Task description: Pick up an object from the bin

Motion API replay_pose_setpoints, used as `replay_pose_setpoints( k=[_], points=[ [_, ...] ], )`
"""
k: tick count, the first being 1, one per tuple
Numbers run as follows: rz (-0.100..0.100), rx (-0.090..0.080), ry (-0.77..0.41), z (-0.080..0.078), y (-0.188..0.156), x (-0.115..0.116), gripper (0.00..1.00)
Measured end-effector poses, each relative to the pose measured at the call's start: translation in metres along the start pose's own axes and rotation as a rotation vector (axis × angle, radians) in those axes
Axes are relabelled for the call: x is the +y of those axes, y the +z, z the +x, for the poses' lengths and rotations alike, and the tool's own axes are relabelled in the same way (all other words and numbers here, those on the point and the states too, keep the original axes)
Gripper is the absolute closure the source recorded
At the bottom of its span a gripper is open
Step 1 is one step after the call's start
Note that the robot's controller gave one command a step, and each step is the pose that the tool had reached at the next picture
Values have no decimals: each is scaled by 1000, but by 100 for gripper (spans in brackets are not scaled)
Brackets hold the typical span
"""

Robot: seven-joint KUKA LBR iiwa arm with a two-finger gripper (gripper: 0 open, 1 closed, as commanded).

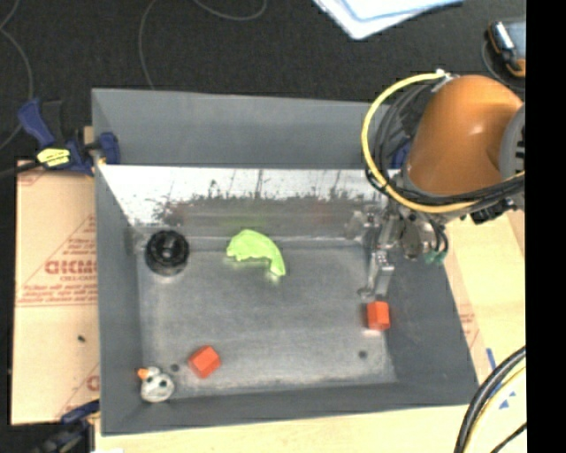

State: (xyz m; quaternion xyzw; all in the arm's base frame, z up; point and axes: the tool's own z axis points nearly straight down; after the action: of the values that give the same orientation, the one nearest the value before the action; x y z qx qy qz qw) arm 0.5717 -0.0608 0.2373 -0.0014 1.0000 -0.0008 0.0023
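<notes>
End effector (373, 292) hung low at the right side of the grey bin (265, 124), its tip at the far edge of a small orange block (378, 316) lying by the right wall; whether released or clenched could not be told. A green crumpled piece (256, 252) lay well left.

I see a robotics lab work cell from above, through my remote camera. A grey metal bin (265, 133) with sloped, scuffed walls sits on a pale bench top (292, 440). An industrial robot arm (469, 133) with an orange domed cover reaches in from the right, with a bundle of yellow and black cables (376, 115) looped round its wrist. On the bin floor lie mismatched test pieces, among them an orange block (204, 361), a crumpled green scrap (256, 251) and a black round cap (166, 250). Beyond the bin is dark, carpet-like flooring (177, 44), with a stack of papers (371, 13) at the top edge.
</notes>
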Motion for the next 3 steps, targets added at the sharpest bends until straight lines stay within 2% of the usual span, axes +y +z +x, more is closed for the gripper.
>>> replay_pose_setpoints(
  k=[1, 2, 3],
  points=[
    [1, -8, -88, -38, 64, 37, 0],
    [0, 1, -204, -27, 91, 45, 0],
    [2, -22, -171, -74, 152, 77, 0]
  ],
)
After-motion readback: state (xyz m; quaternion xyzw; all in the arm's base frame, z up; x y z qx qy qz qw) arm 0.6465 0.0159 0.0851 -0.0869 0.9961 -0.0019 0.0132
